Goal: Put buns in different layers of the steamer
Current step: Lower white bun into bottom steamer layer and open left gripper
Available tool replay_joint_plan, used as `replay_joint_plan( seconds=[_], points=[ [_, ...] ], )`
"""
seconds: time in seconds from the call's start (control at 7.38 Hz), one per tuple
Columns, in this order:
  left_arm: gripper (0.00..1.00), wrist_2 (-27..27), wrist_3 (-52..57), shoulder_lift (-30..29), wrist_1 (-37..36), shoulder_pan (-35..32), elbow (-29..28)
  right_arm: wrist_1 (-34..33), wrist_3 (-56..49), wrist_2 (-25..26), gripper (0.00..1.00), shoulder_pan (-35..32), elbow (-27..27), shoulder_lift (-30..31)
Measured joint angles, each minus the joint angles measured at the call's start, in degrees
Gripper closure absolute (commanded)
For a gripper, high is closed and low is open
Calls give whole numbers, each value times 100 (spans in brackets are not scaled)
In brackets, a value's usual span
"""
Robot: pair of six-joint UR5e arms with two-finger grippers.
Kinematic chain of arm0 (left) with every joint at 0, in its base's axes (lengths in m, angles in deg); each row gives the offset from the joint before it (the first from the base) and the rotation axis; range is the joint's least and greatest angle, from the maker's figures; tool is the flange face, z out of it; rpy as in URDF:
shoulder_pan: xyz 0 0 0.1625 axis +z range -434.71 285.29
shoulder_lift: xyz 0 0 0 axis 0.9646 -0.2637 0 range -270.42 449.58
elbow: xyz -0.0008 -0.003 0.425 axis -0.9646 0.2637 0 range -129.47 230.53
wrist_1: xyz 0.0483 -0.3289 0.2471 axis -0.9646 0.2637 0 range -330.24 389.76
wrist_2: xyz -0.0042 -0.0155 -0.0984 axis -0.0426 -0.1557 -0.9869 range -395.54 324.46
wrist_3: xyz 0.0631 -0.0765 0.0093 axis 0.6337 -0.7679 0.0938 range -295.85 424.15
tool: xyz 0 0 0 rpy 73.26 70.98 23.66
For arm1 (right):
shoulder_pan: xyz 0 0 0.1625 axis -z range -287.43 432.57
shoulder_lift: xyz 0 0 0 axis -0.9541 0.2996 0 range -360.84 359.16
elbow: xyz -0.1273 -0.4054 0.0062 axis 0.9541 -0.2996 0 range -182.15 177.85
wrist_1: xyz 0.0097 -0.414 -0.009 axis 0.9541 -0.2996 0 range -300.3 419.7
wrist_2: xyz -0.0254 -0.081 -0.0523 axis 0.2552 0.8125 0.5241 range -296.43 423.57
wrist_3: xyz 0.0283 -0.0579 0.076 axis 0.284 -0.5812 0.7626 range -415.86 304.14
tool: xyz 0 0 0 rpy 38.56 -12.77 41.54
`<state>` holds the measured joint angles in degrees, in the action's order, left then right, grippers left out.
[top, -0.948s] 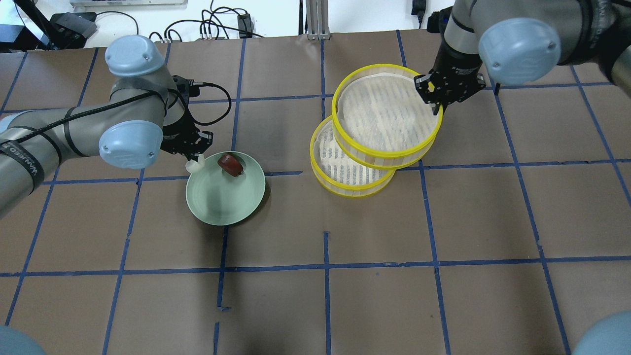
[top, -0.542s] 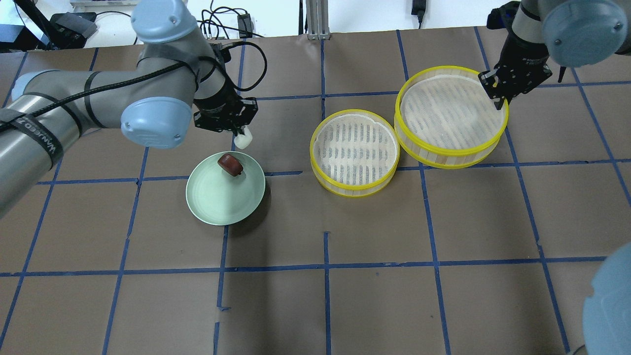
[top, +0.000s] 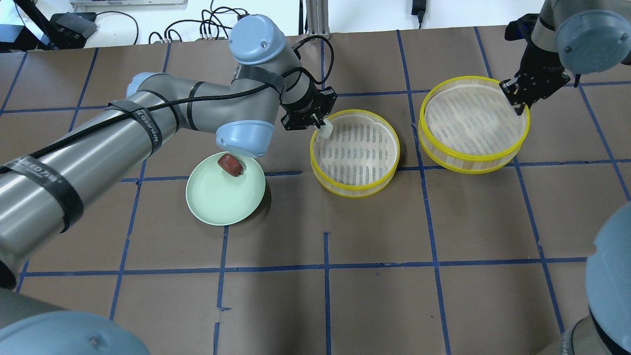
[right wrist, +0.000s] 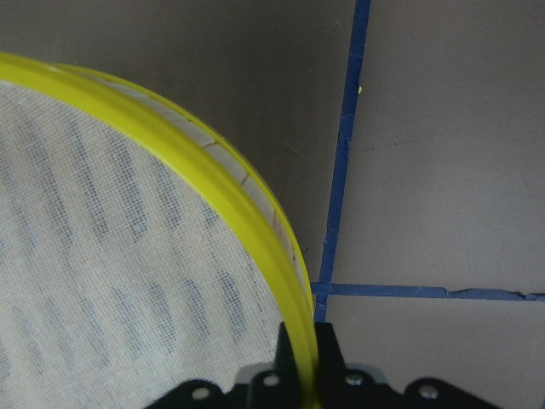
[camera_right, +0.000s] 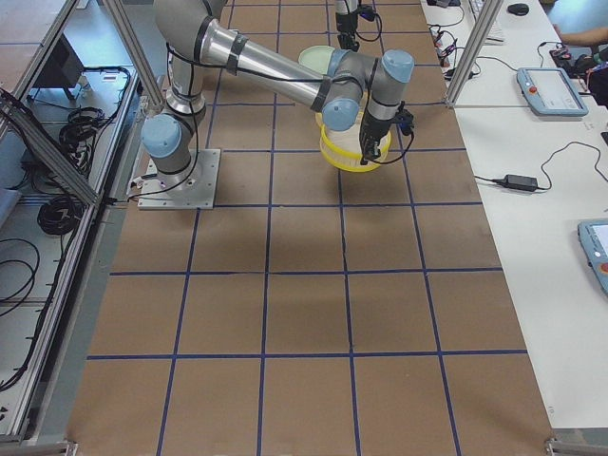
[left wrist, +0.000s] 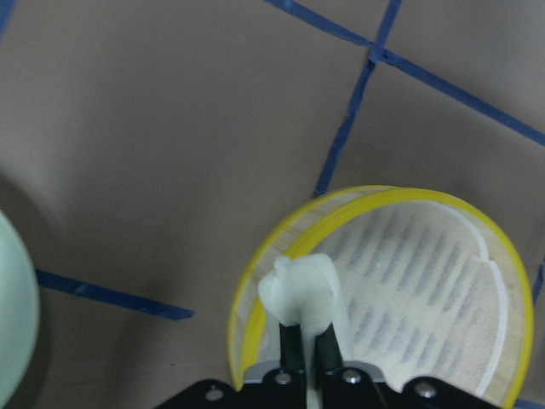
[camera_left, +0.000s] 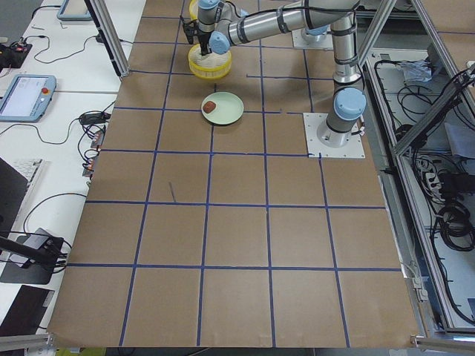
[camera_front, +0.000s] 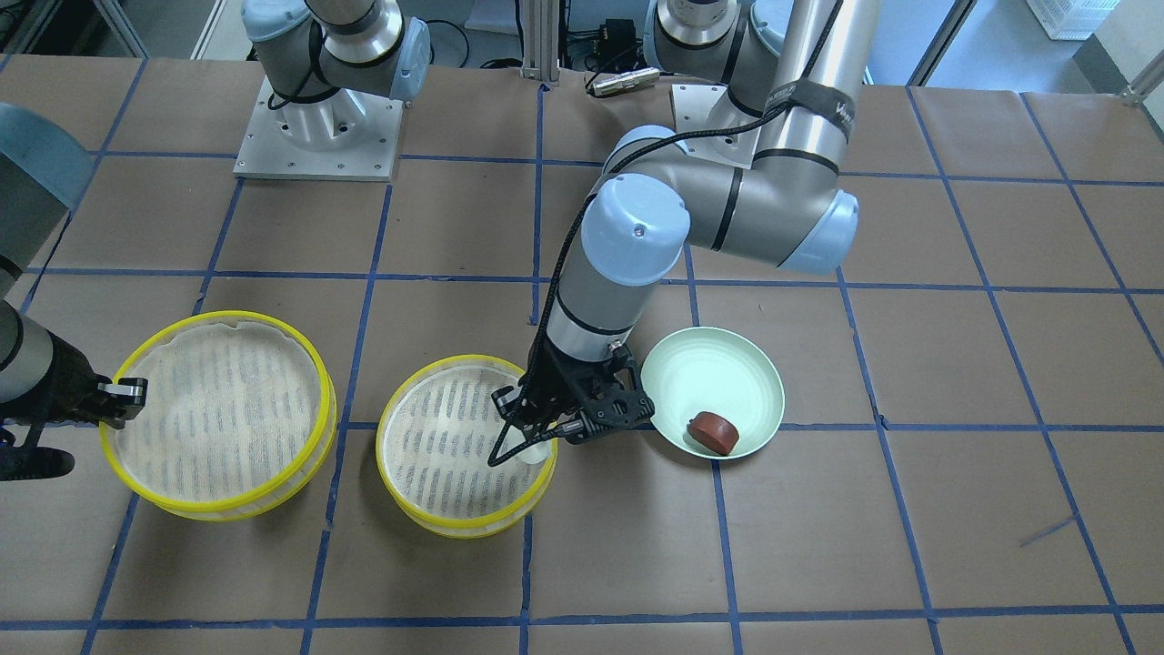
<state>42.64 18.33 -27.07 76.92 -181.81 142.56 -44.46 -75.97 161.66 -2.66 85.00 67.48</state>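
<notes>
While the overhead view shows just a white bun peeping from under the left pincer, the left wrist view shows the fingers clamped on that lumpy, glossy bun, which hangs over one tray's edge. The right pincer pinches the second tray's yellow hoop, seen between its fingers in the right wrist view. A brown bun lies on a plate, well apart from the left pincer, away from the trays.
</notes>
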Motion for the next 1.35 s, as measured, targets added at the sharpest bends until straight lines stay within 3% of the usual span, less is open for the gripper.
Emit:
replay_joint_plan(
  seconds=[0.14,0.95,1.35],
  points=[
    [0,-26,-335,-130,-77,-82,-47,-48,-7,0,92,4,42,-1],
    [0,42,-70,10,-54,-123,29,-58,49,14,92,6,94,47],
    [0,807,1672,275,460,253,97,-49,665,-64,91,-364,99,101]
  ],
)
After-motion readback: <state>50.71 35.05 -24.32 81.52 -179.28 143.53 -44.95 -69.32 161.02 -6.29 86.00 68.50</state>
